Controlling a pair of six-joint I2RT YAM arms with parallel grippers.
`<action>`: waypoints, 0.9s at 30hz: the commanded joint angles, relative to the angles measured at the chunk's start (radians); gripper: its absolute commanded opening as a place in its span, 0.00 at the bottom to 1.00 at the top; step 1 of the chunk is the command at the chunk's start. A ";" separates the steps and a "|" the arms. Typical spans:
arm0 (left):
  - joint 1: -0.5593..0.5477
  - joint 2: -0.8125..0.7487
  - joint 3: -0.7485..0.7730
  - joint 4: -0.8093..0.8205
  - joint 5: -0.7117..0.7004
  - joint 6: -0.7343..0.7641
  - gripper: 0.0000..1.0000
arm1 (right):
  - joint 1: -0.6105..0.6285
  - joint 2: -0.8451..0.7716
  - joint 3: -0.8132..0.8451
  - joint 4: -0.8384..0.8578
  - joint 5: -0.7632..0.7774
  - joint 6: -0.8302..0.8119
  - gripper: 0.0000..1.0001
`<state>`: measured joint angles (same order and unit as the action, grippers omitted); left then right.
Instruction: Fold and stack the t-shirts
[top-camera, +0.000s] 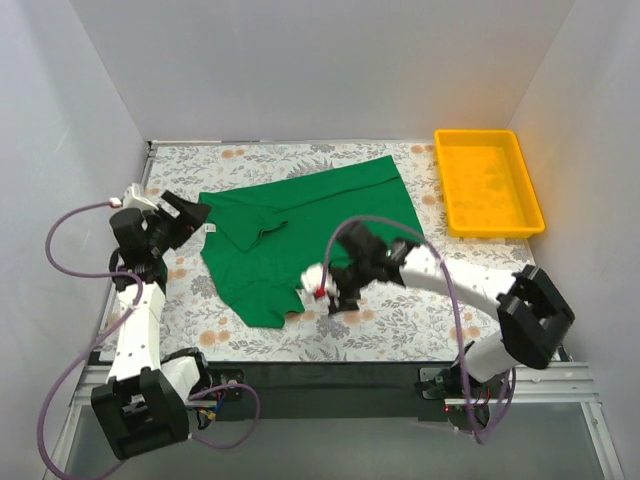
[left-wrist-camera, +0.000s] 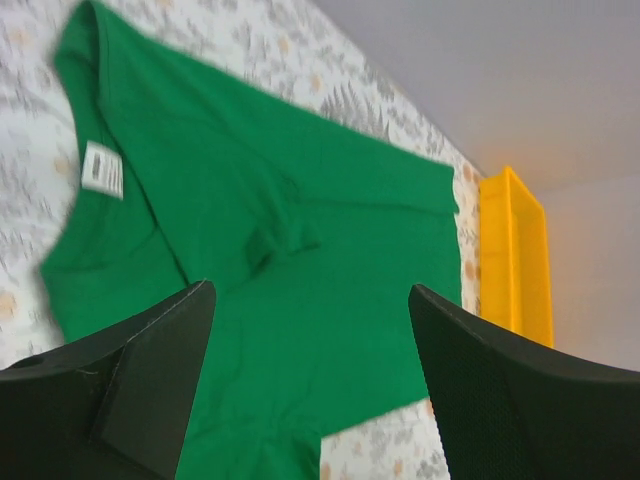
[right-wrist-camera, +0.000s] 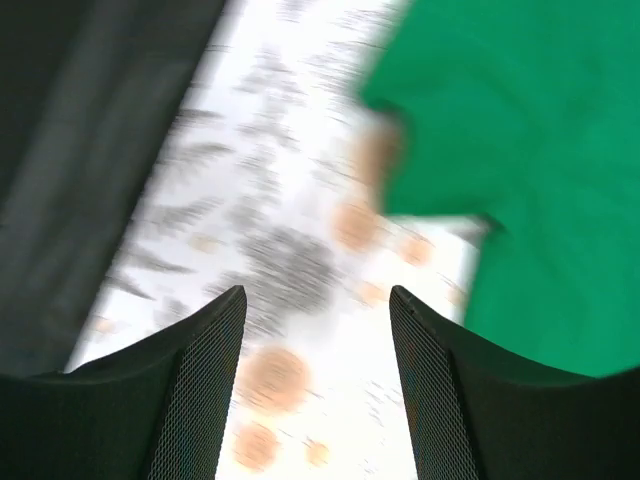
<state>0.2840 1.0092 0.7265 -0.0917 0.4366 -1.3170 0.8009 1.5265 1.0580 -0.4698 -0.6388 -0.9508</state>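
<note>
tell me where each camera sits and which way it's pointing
Top external: above, behind the bases, looking down on table, t-shirt, tray; both arms show.
Left wrist: on left gripper, looking across the t-shirt toward the tray; its fingers show.
Right wrist: on right gripper, looking at table and t-shirt edge; fingers show.
All share the t-shirt.
</note>
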 joint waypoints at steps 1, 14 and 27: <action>0.000 -0.094 -0.105 -0.095 0.097 -0.028 0.77 | 0.191 -0.123 -0.150 0.206 0.278 0.063 0.66; 0.000 -0.199 -0.107 -0.282 0.111 -0.056 0.71 | 0.403 0.156 0.023 0.355 0.634 0.242 0.61; 0.000 -0.195 -0.024 -0.371 0.057 -0.011 0.69 | 0.435 0.265 0.089 0.359 0.544 0.276 0.57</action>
<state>0.2840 0.8238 0.6502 -0.4248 0.5140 -1.3544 1.2282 1.7638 1.0962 -0.1459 -0.0704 -0.6907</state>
